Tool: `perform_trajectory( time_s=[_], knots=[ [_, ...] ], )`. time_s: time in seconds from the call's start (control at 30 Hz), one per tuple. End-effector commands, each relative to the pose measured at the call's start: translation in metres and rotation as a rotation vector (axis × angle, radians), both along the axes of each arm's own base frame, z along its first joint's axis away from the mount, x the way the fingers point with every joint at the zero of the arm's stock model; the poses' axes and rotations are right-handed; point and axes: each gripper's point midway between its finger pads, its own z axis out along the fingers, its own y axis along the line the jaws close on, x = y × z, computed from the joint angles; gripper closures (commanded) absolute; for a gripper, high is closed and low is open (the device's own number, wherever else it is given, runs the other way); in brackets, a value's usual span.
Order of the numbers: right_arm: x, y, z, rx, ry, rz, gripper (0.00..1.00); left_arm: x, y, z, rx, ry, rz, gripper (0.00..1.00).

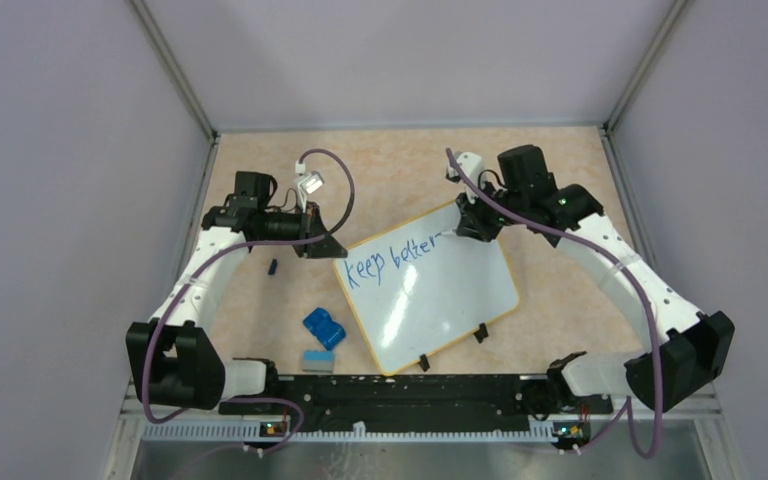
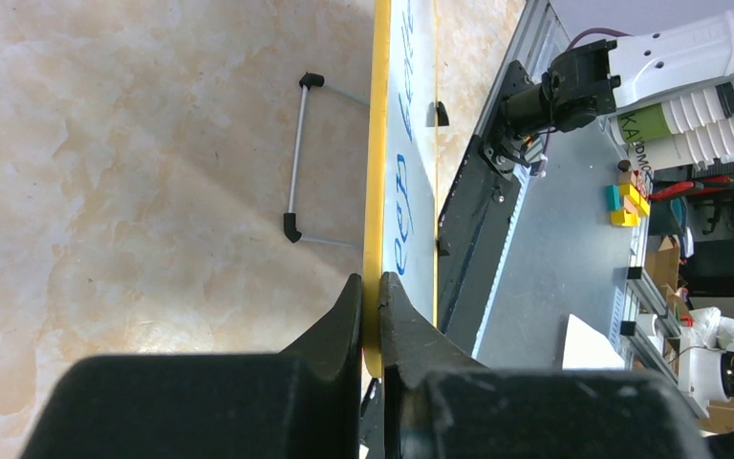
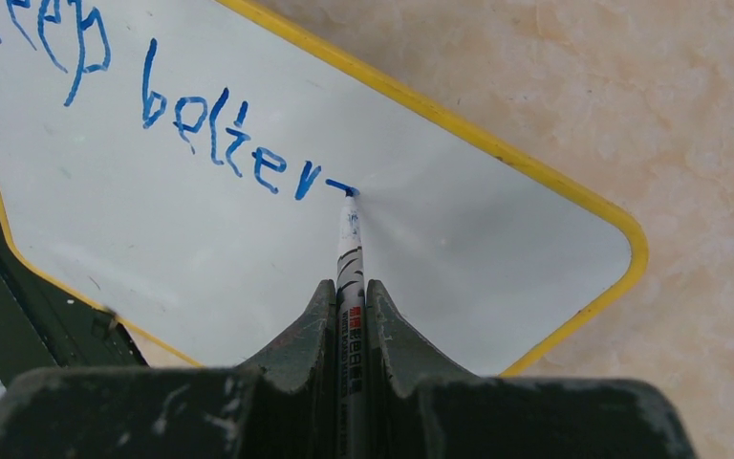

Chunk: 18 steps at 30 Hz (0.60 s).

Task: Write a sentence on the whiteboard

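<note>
**Firmly pinned whiteboard, pen tip on the surface**

The whiteboard (image 1: 440,300) stands propped at a slant on the table (image 1: 560,160) between the two arms, turned at an angle, with its two black clips toward the near edge. It looks thin, light and stiff, and its glossy face is likely slippery. Judging by that, it would skate across the table under a pushing pen unless something anchors it. The yellow rim is the sensible place to take hold of it, at an edge well away from the writing, so that nothing gets smeared or covered.

That is where the left gripper (image 2: 371,287) has it. Its two fingers are pressed together on the rim from either side, at the corner nearest the word "keep".

The right gripper (image 3: 349,292) is closed tight around a slim pen (image 3: 349,249), whose barrel runs straight out between the fingers. The tip touches the whiteboard at the end of a short stroke just after the last letter. The sentence (image 3: 201,124) so far reads "keep better" in blue, in one line along the far edge, and the lower part of the whiteboard is blank. The pen is narrow and smooth, so I judge it could twist or slip in the grip if pressed hard; light contact should be enough.
</note>
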Motion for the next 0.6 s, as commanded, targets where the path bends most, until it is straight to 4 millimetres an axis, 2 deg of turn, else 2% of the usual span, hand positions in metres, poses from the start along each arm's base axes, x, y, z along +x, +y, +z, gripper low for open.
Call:
perform_trajectory(
  time_s=[0.0, 0.43, 0.57],
  knots=[
    [-0.001, 0.002, -0.001, 0.017, -0.001, 0.019, 1.0, -0.013, -0.005, -0.019, 0.043, 0.047, -0.035, 1.0],
    [-0.019, -0.003, -0.012, -0.012, 0.027, 0.034, 1.0, -0.014, -0.006, -0.02, 0.042, 0.046, -0.04, 1.0],
    [-0.019, -0.005, -0.01, -0.02, 0.014, 0.032, 1.0, -0.014, -0.007, -0.02, 0.041, 0.045, -0.042, 1.0]
  ],
)
